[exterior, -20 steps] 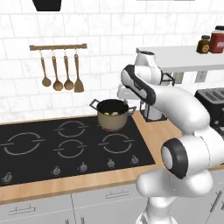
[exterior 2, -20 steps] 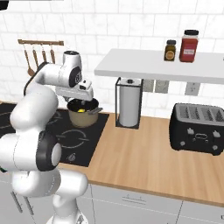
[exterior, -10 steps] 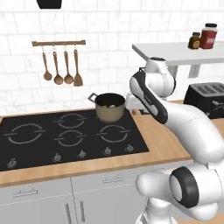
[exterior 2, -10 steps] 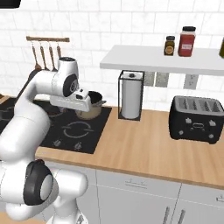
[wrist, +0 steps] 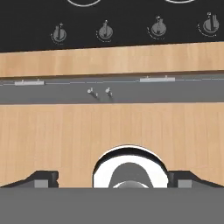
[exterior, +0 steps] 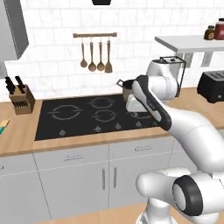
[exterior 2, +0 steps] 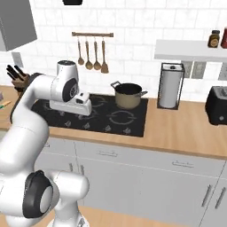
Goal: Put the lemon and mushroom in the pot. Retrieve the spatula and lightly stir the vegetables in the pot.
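My base has rolled left, so the pot (exterior 2: 128,95) now sits at two o'clock from my empty, wide-spread claw (wrist: 112,180), heading toward the spatula (exterior: 2,127).

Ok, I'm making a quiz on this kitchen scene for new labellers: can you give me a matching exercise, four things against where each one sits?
Things:
1. round tan-brown metal pot
2. wooden knife block
3. black toaster
4. two dark jars

Places:
A. on the white wall shelf
B. on the black hob, at its back right
C. on the counter left of the hob
D. on the counter at the far right

Pairs: 1-B, 2-C, 3-D, 4-A
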Controlling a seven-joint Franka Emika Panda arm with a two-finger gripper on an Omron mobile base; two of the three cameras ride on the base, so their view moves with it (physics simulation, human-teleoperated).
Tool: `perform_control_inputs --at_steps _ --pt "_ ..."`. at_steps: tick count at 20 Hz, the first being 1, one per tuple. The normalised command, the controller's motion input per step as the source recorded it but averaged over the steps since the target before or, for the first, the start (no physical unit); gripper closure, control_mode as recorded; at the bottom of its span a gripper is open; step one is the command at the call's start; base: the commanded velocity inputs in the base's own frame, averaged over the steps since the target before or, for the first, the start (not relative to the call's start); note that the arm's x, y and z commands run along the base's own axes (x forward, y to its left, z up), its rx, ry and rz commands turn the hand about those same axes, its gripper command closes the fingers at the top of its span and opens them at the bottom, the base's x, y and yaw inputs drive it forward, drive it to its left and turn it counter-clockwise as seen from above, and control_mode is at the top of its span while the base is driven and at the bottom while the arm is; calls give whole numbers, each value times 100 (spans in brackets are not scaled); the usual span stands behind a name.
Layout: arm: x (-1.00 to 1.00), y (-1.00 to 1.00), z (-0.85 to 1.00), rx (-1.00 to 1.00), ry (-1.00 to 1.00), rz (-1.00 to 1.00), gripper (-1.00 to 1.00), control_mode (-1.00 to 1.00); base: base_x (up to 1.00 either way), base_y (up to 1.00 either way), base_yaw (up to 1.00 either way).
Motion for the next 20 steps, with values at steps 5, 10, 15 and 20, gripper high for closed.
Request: perform_control_inputs --at_steps 5,10,15,20 --pt "0 0 0 0 0 0 -100 100 40 100 -4" --pt "0 0 0 0 0 0 -100 100 61 89 -5" --pt "0 0 0 0 0 0 -100 100 67 71 -5" --pt "0 6 0 -1 0 1 -100 -100 37 41 -1"
